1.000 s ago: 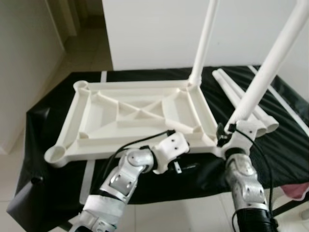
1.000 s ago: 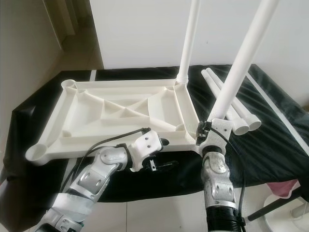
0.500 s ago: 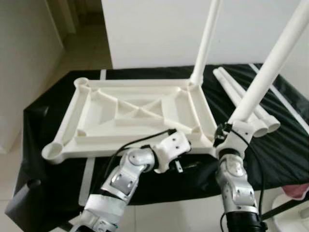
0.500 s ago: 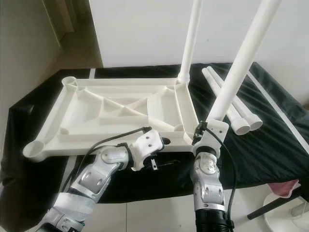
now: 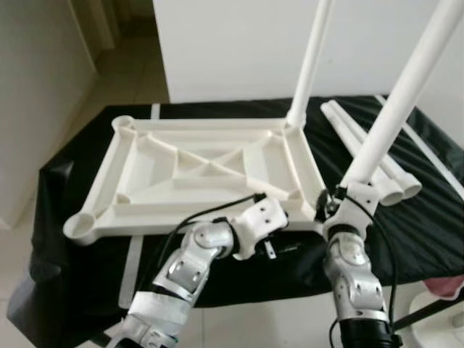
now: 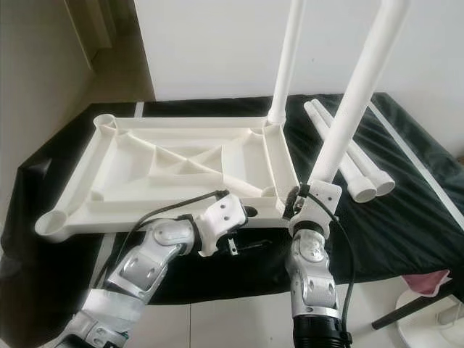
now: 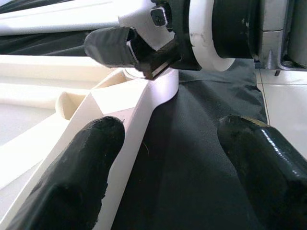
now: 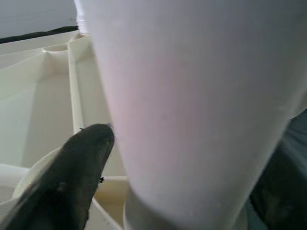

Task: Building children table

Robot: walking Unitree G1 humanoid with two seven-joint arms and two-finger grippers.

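A black-draped bench [image 5: 435, 217] carries one white table top [image 5: 203, 174], laid underside up with its ribs showing, most likely so the four corner sockets face upward to take the legs; it covers the bench from the left edge toward the middle. There are four legs in all. One fitted leg [image 5: 312, 61] stands upright in the top's far right corner socket. A second leg [image 6: 355, 94] rises from the near right corner, leaning a little, with the right gripper [image 6: 308, 205] clamped around its lower end, seemingly to steer it down into that socket. Two spare legs [image 5: 377, 163] lie side by side near the bench's right edge, within reach for the two open sockets at the top's left corners. The left gripper [image 5: 274, 233] sits at the near edge of the top by the same corner, its fingers [image 7: 72, 177] spread apart, one resting against the rim, probably bracing the top while the leg seats.
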